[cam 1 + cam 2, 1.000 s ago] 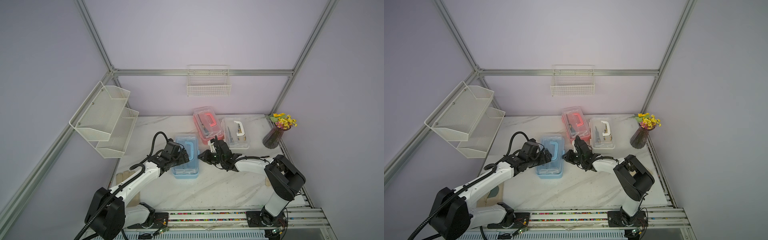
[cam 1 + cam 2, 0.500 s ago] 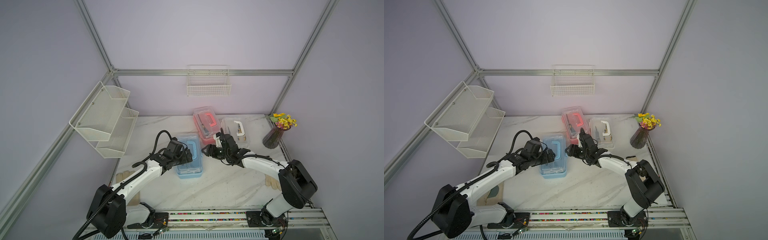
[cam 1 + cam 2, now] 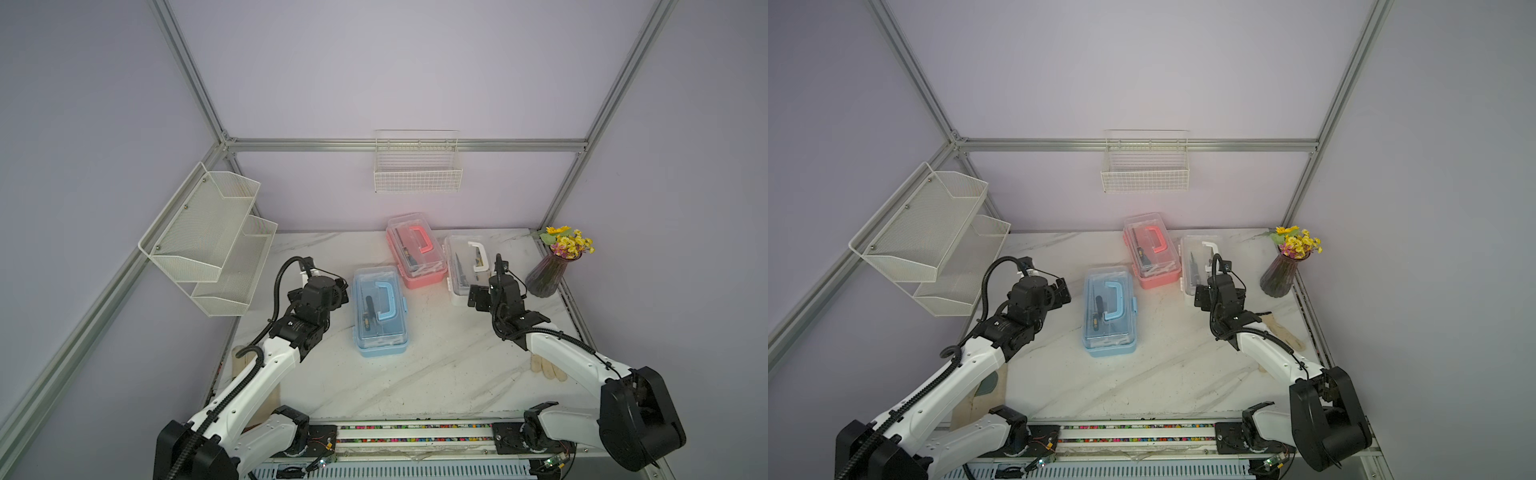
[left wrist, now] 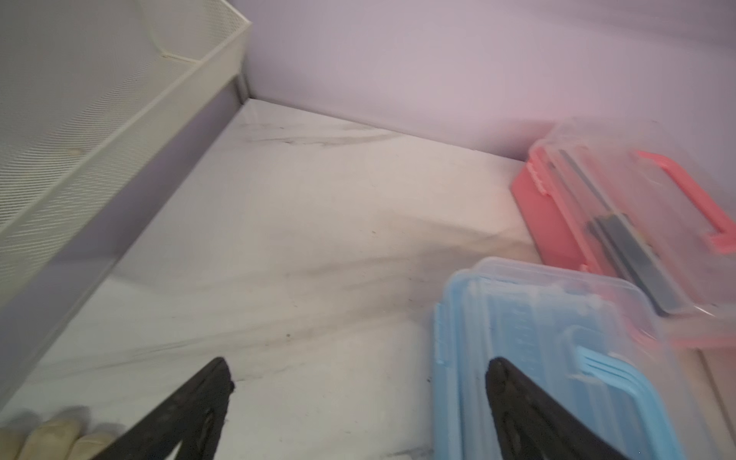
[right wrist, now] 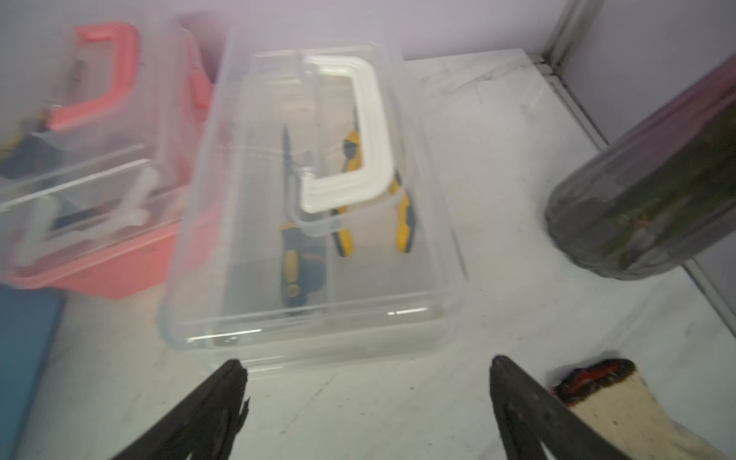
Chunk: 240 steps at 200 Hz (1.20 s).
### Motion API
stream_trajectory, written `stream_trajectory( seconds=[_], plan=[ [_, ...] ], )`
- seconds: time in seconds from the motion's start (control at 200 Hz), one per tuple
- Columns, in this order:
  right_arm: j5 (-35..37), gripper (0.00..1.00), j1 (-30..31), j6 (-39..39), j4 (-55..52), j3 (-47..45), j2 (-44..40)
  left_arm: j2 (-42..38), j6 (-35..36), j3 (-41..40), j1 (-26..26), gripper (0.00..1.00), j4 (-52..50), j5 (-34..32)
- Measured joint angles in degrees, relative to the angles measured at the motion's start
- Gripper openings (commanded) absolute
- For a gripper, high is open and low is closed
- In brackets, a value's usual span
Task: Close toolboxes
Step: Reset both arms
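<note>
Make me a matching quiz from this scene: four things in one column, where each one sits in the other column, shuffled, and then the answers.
Things
1. blue toolbox
2. pink toolbox
3. white toolbox
4. vase

Places
A. directly in front of the right gripper
B. at the marble top's edge, holding yellow flowers
C. beside the left gripper
D. farthest back of the three boxes

Pairs: 1-C, 2-D, 3-A, 4-B

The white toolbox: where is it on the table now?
In both top views the white toolbox stands at the back right of the table, between the pink toolbox and the flower vase.
</note>
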Motion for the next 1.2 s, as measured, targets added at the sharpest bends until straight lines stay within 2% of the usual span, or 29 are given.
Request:
stream_trajectory(
  seconds=[0.18,0.36,0.54,0.84,1.01,1.2],
  plan=[
    [0.5,0.97,-3.76,-3.96,16.37,-9.33,4.31,-0.22,6.14,-14.21,7.34,1.0,13.4,-5.14],
    [-1.64,0.97,-5.11,-6.78,32.2,-13.05,11.15,3.58,13.86,-22.93,10.12,1.0,30.93,-2.27],
    [-3.98,0.97,-6.62,-9.01,43.67,-13.81,17.03,12.39,19.5,-23.8,12.11,1.0,45.66,2.84],
    [-6.95,0.97,-9.97,-10.73,56.5,-12.17,26.69,22.73,22.93,-23.78,14.56,1.0,62.71,8.87],
    [-8.85,0.97,-11.91,-10.14,59.06,-12.17,28.57,28.48,24.13,-23.28,15.56,1.0,63.76,12.59],
    [-10.03,0.97,-12.5,-9.77,59.43,-12.17,28.57,29.92,23.67,-22.58,18.21,1.0,65.26,15.52]
  ],
)
